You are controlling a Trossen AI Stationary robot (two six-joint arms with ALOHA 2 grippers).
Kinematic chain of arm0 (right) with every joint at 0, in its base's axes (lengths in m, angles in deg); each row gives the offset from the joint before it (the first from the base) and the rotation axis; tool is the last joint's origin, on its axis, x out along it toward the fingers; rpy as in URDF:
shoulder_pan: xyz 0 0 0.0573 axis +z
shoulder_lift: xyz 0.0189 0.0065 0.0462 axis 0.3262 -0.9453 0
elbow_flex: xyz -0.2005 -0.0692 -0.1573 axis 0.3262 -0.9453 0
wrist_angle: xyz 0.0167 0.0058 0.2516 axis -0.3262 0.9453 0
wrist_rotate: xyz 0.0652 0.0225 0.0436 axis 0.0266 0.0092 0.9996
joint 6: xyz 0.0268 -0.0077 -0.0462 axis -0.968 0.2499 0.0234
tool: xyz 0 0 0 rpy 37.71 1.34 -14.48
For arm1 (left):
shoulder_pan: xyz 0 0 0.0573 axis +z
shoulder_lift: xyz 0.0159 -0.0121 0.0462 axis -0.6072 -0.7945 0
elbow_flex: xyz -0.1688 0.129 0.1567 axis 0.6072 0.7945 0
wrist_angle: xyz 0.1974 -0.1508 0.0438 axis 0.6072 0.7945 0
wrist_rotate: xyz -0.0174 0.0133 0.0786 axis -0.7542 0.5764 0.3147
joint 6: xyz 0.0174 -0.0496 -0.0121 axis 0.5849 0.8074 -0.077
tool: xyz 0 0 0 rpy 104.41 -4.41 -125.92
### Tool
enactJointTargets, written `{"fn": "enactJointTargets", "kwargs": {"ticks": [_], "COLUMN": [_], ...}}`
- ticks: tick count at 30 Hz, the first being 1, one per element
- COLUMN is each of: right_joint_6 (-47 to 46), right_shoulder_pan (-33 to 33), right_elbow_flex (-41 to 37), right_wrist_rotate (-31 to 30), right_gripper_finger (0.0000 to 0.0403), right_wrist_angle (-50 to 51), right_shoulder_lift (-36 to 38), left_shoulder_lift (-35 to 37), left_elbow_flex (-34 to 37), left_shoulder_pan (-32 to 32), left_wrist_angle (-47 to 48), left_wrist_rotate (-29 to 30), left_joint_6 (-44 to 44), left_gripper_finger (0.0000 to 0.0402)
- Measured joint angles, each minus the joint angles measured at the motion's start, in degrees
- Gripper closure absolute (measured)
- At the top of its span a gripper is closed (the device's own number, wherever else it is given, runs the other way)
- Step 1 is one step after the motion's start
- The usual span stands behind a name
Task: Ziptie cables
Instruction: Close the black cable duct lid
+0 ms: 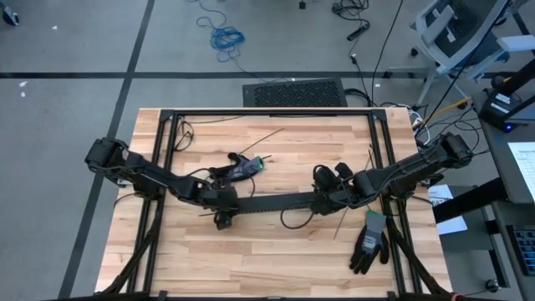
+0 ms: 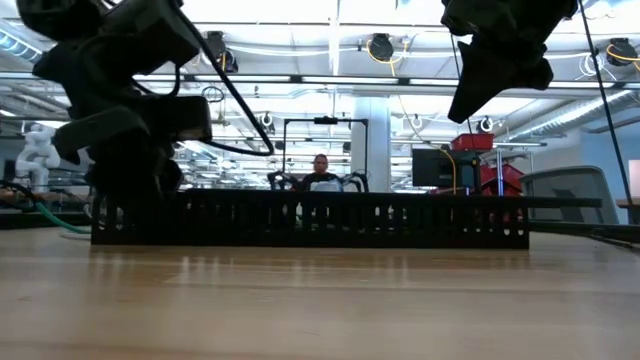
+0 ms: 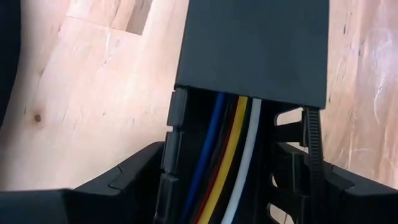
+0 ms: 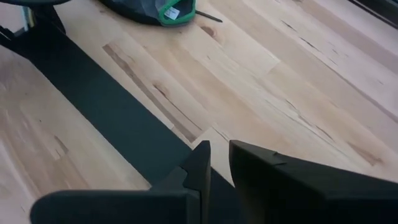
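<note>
Wooden table [image 1: 251,251], cables [image 3: 233,162] between wide left claw [image 3: 217,186], right claw [image 4: 217,163] narrow

Both arms are dark, near-black, built of jointed segments with bulky rounded housings at the shoulder ends. The left arm [image 1: 150,174] and right arm [image 1: 410,167] match in colour and form. The right end effector [image 4: 214,165] has two matte black fingers [image 4: 199,168] with angular, stepped edges. The left end effector [image 3: 224,186] shows black moulded fingers with faceted inner faces. Markings: none legible.
</note>
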Motion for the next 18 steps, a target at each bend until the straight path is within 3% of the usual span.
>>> {"fn": "enactJointTargets", "kwargs": {"ticks": [9, 15, 18], "right_joint_6": [-1.8, -3.3, -10.1], "right_shoulder_pan": [0.0, 0.0, -0.6], "right_elbow_flex": [0.0, 0.0, 0.0], "right_wrist_rotate": [0.1, 3.0, 3.0], "right_gripper_finger": [0.0353, 0.0353, 0.0353], "right_wrist_angle": [-3.3, -4.5, 0.5], "right_shoulder_lift": [0.0, 0.0, -0.4], "left_shoulder_lift": [-0.1, -0.2, -0.2], "left_elbow_flex": [2.2, 2.3, 2.2], "left_shoulder_pan": [0.0, 0.0, -0.1], "left_wrist_angle": [-7.2, -7.8, -7.0], "left_wrist_rotate": [2.8, 3.5, 3.0], "left_joint_6": [-1.1, -3.0, -5.4], "left_gripper_finger": [0.0164, 0.0155, 0.0151]}}
